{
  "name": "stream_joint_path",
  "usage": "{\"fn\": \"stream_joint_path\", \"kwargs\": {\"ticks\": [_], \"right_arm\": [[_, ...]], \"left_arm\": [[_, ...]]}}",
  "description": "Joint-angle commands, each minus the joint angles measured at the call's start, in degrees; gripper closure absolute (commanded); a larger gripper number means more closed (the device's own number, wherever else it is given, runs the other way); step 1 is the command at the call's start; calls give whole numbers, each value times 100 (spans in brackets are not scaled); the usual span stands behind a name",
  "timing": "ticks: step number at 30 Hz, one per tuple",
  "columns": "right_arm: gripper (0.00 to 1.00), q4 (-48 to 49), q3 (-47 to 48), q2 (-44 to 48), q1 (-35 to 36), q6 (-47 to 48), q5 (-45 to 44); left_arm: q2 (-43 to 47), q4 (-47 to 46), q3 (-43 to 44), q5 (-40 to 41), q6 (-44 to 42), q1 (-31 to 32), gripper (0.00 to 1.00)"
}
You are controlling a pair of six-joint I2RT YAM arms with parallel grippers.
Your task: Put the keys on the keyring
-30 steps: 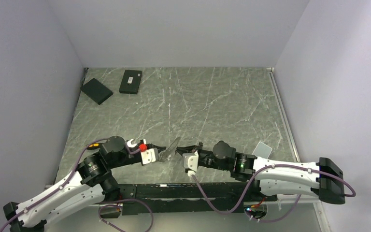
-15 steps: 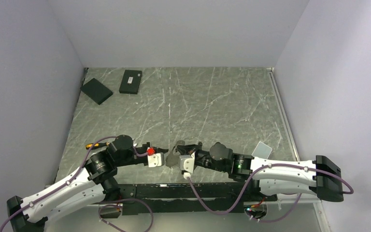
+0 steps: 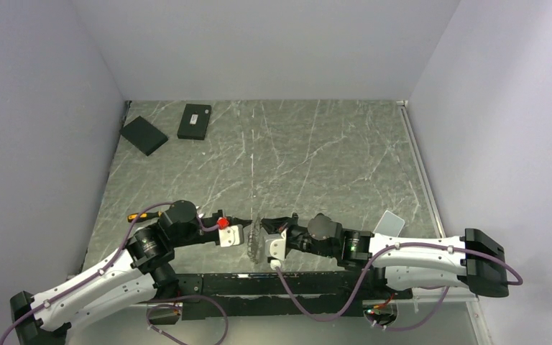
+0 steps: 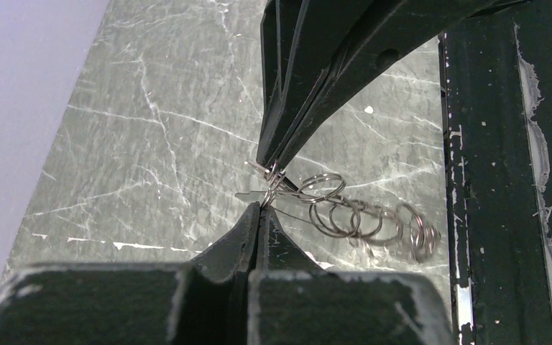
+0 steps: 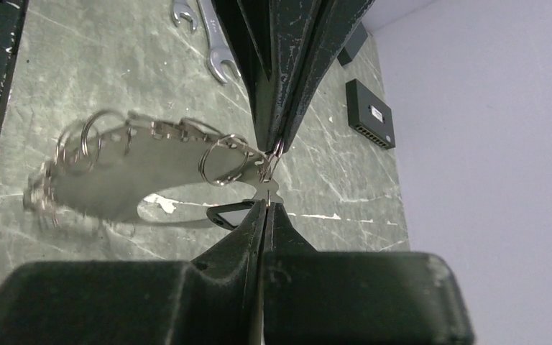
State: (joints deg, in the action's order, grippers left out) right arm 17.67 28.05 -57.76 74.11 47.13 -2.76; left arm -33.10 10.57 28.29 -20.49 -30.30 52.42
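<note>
The keyring [image 3: 253, 243] hangs on edge between my two grippers near the table's front edge. In the left wrist view it is a thin metal plate strung with several small split rings [image 4: 345, 215]. In the right wrist view the split rings fringe its blurred plate. My left gripper [image 3: 245, 231] [image 4: 259, 207] is shut on a small split ring of the keyring. My right gripper [image 3: 264, 233] [image 5: 267, 205] is shut on the end of the flat plate. The two tips almost touch, pointing at each other.
Two black boxes [image 3: 144, 135] [image 3: 195, 121] lie at the far left corner; both show in the right wrist view [image 5: 370, 113]. Silver wrenches [image 5: 214, 43] lie beyond the keyring. A small white card [image 3: 389, 221] lies behind the right arm. An orange-handled tool [image 3: 139, 215] lies left of the left arm.
Both grippers moved only slightly and are still tip to tip. The keyring, earlier tilted at the left gripper's tip, now hangs edge-on between them.
</note>
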Motion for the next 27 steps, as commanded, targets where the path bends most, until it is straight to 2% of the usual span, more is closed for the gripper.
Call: {"fn": "stream_joint_path", "kwargs": {"ticks": [1, 27], "right_arm": [[100, 436, 114, 9, 97, 108, -125], [100, 441, 69, 19, 261, 208, -167]], "left_arm": [[1, -321, 27, -42, 149, -8, 100], [-170, -329, 42, 33, 219, -15, 100]]}}
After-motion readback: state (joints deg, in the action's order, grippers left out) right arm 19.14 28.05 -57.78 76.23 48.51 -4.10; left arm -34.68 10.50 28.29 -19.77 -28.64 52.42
